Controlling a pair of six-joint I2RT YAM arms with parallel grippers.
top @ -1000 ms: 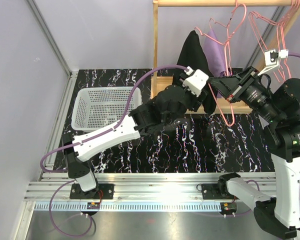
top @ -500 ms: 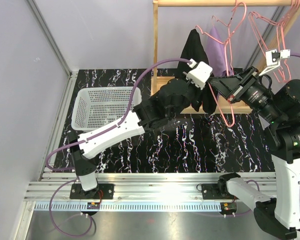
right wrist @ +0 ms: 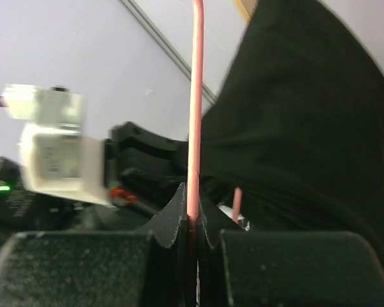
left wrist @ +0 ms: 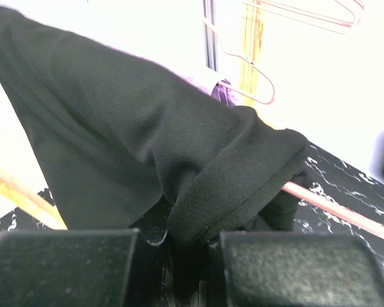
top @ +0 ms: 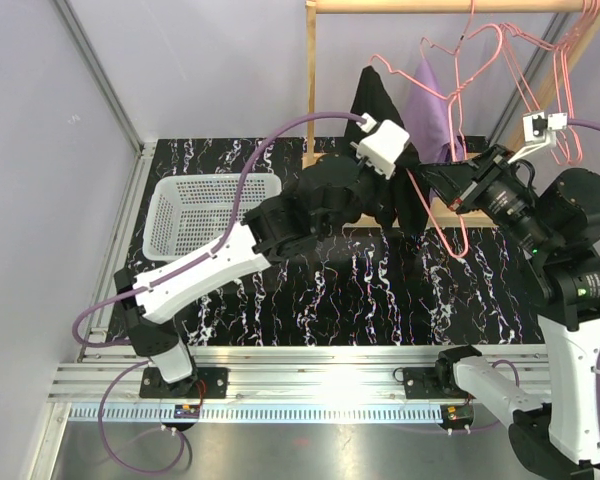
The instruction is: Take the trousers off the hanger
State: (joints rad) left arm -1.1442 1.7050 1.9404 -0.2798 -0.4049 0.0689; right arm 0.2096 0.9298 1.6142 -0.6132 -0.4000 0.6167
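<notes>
At the far left a white basket (top: 210, 215) sits on the black marbled desk (top: 380, 300), well apart from the clothes. The left arm reaches across to the wooden rack (top: 311, 80), and the left gripper (left wrist: 182, 268) is clenched on a thick folded edge of the black trousers (top: 375, 100) (the cloth bunches right between its fingers). These trousers hang draped over a pink wire hanger (right wrist: 195, 96) on the rack. Just beside them, to the right and partly behind, hang the light purple trousers (top: 432, 115). Further right, the right gripper (right wrist: 193, 236) is clamped tight on the hanger's thin pink wire, which runs straight up from its jaws with the black cloth just to its right. More pink hangers (top: 550, 60) hang at the rack's right end.
</notes>
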